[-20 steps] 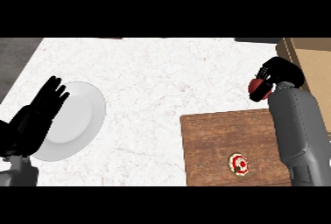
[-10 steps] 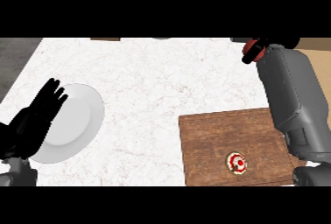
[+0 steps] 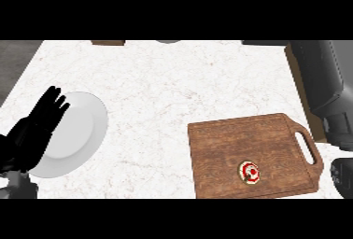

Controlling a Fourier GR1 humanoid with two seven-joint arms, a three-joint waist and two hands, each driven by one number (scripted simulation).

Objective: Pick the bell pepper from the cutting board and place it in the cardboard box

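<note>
Left hand [image 3: 38, 128] sits at the view's left edge, fingers straight and pointing up, holding nothing. It overlaps the left rim of the white plate [image 3: 79, 133]; whether it touches the plate or just hovers above it, can't tell. It reads as parked, out of the way of the work on the right.

Right hand is out of frame. Only the grey right forearm [image 3: 322, 84] shows, running up the right side and out past the top, so its fingers and whatever they hold can't be read. The arm is stretched up and to the right, above a brown strip [image 3: 298, 74] along the worktop's right edge; judging by the task, that's likely the cardboard box wall, but too little shows to be sure.

Bell pepper: not visible anywhere. The cutting board [image 3: 251, 154] lies lower right on the marble worktop [image 3: 172, 84], handle slot to the right, and the only thing on it is a small round red-and-white mark [image 3: 250, 172] near its lower middle, not a pepper.

Judgement: the pick looks done, the arm is probably carrying or releasing at the box. Can't confirm placement from this view.
</note>
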